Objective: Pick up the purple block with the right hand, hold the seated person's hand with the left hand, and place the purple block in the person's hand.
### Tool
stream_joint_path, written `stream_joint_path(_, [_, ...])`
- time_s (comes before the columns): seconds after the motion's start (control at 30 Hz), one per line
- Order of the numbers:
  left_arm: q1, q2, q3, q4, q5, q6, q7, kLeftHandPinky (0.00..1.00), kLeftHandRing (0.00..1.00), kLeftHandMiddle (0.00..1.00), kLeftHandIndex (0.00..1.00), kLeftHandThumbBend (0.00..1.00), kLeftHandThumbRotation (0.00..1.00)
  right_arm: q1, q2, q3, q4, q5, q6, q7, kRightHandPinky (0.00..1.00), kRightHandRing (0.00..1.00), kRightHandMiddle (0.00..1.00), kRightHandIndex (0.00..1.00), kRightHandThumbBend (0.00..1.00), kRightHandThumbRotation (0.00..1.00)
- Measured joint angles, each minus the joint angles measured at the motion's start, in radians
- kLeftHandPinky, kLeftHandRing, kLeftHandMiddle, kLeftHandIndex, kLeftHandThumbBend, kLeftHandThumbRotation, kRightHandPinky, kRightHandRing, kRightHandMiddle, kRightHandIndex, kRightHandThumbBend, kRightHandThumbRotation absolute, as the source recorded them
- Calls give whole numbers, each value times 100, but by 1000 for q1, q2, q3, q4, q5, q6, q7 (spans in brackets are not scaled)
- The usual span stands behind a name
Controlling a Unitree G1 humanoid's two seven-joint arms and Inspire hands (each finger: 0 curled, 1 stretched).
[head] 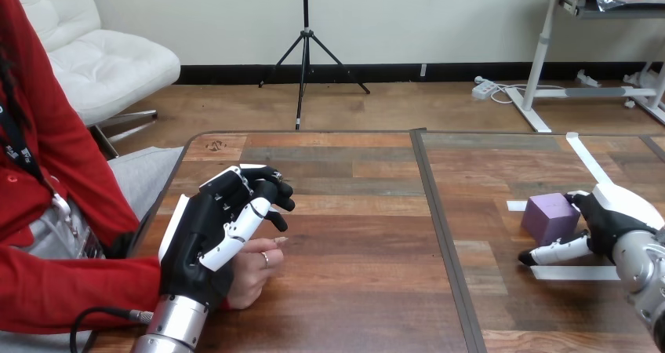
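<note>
From my head camera, I see the purple block (550, 216) on the right half of the table (353, 235), well right of the dark seam (439, 227) that runs from near to far between the two boards. The faces of the block that I can see are plain purple. Three strips of white tape are plain too:
- A short strip (516, 205) lies just left of the block.
- A long strip (576, 273) lies nearer to me than the block.
- A slanted strip (584, 157) lies farther off.

My right hand (608, 223) sits just right of the block, and a black fingertip meets the block's upper right corner. Another finger (558, 252) stretches straight to the left, low over the table along the block's near side and a little apart from it. The rest of my fingers are hidden behind the palm and its white shell. From what shows, this hand is spread and not clamped on the block, which rests on the wood. My right forearm is cut off by the right edge.

My left hand (196, 239) is at the near left of the table, with its thumb side turned toward me. It lies over the person's hand (255, 271), which pokes out to the right from under it and rests on the table. The two hands touch. I cannot tell whether my left hand actually grips the person's hand, because the contact is on the side turned away from me. The person's wrist is hidden behind my hand and silver left forearm (176, 322), which the bottom edge cuts off.
</note>
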Motion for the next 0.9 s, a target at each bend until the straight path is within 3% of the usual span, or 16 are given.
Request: stream_joint_path(0.9, [1, 0, 1, 0, -2, -1, -8, 36, 52, 53, 52, 40, 30, -8, 17, -14, 0, 37, 25, -1, 72, 91, 97, 95, 98, 37])
